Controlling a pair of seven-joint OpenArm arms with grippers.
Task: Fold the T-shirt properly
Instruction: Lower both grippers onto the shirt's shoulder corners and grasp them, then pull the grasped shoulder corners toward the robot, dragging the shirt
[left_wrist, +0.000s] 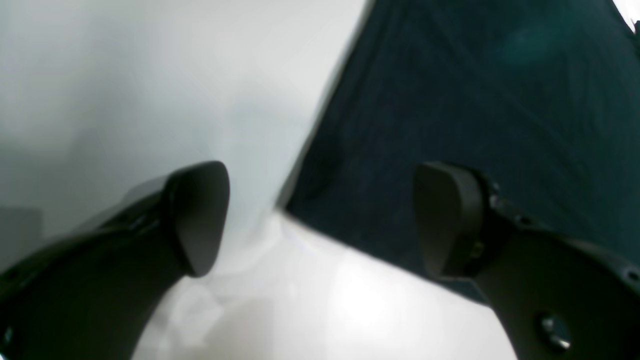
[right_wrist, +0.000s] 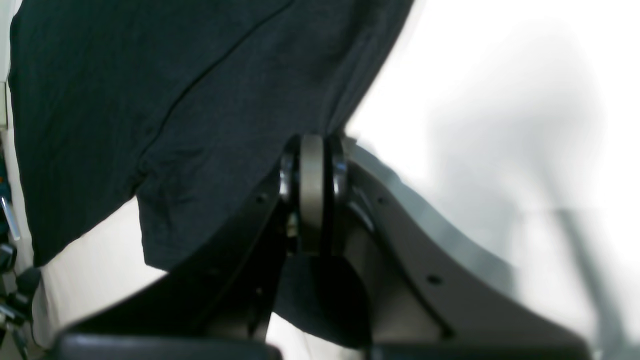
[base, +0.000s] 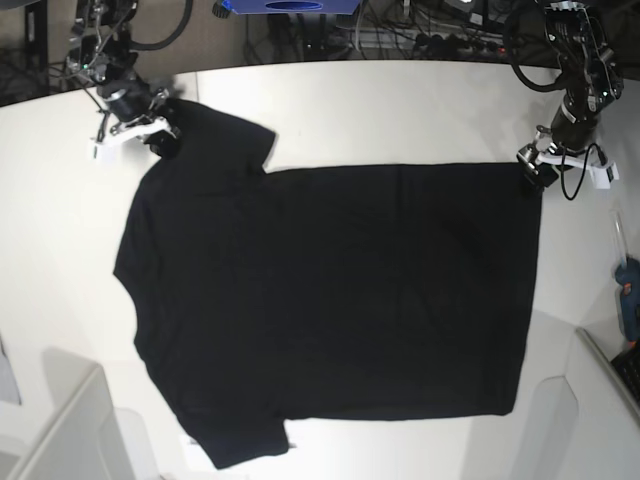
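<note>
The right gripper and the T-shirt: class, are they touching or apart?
Touching. The right wrist view shows the right gripper with jaws shut on the edge of the black T-shirt, the cloth running straight into the closed tips.

Black short-sleeved cloth T-shirt (base: 330, 300): matt, soft knit, fine weave visible up close, faint creases and a stitched seam line. White worktop (base: 400, 110): smooth, hard, slightly glossy, throwing back bright glare. Left gripper (left_wrist: 320, 220): dark jaws of smooth matt plastic, small shiny metal screws in the shells. Right gripper (right_wrist: 312, 150): black glossy-edged plastic shells, grey matt pad faces pressed together on the cloth.
</note>
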